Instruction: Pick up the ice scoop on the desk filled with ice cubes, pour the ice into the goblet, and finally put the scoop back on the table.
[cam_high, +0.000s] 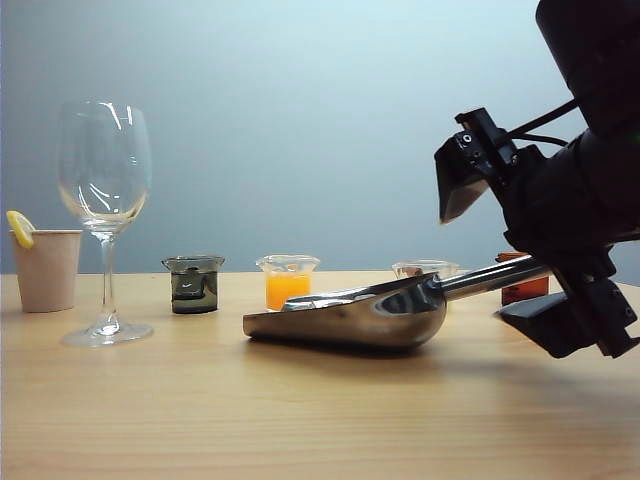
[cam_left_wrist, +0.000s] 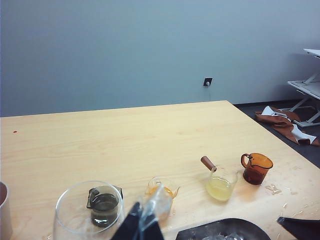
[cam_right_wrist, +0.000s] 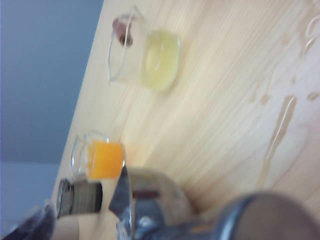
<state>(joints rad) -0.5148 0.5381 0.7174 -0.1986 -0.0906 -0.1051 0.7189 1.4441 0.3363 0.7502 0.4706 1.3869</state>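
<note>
We see the ice scoop (cam_high: 370, 315) lying on the desk (cam_high: 300, 420), right of the goblet (cam_high: 104, 215), bowl toward it. Our right gripper (cam_high: 520, 255) hovers around the handle's end, jaws spread wide, grasping nothing. Our left gripper (cam_left_wrist: 141, 227) sits above the goblet's rim; its jaws are shut.

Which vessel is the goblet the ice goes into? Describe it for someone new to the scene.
On the light-wood table, look at the left end of the row of vessels. The goblet stands between the paper cup and the dark beaker: the only stemmed glass, clear, empty, far taller.
</note>
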